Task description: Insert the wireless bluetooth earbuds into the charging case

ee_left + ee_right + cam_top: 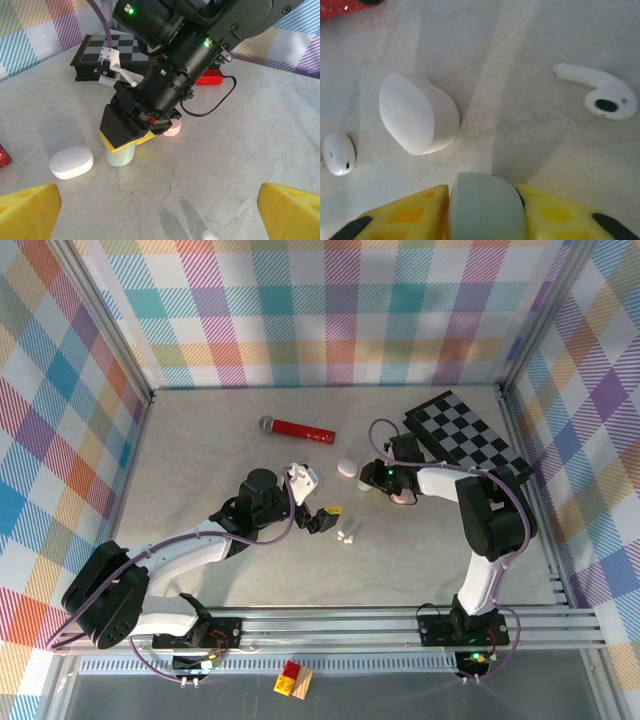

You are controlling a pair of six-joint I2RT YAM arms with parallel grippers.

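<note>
Top external view: the left arm reaches from the bottom left to the middle of the table (200, 460), and the left gripper (322, 517) hangs with its jaws spread wide well above two white earbuds (346, 536) that lie loose on the bare surface. In the left wrist view the left gripper (160, 212) shows a yellow pad at each bottom corner, far apart, with nothing between them; one earbud (207, 235) peeks in at the lower edge.

The right arm bends in from the right. The right gripper (378, 483) points down at a green case (372, 484), with a white case (347, 468) just beside it on the left and a pink case (403, 498) on its other side. From the right wrist, the right gripper (485, 210) has a yellow pad against each side of the green case (485, 205), so it is narrowed on that case. Beyond it lie the white case (417, 114), closed, one earbud with a stem (597, 92) to the right, and a second earbud (339, 154) at the far left.

The left wrist view shows the green case (120, 154) standing on the table under the right gripper (125, 142), the white case (71, 162) near it and the pink case (172, 130) behind. Small white marks on the right arm's black housing are too small to read.

A red microphone (297, 428) lies toward the back, and a checkerboard (465, 430) sits at the back right. None of the cases shows readable print.
</note>
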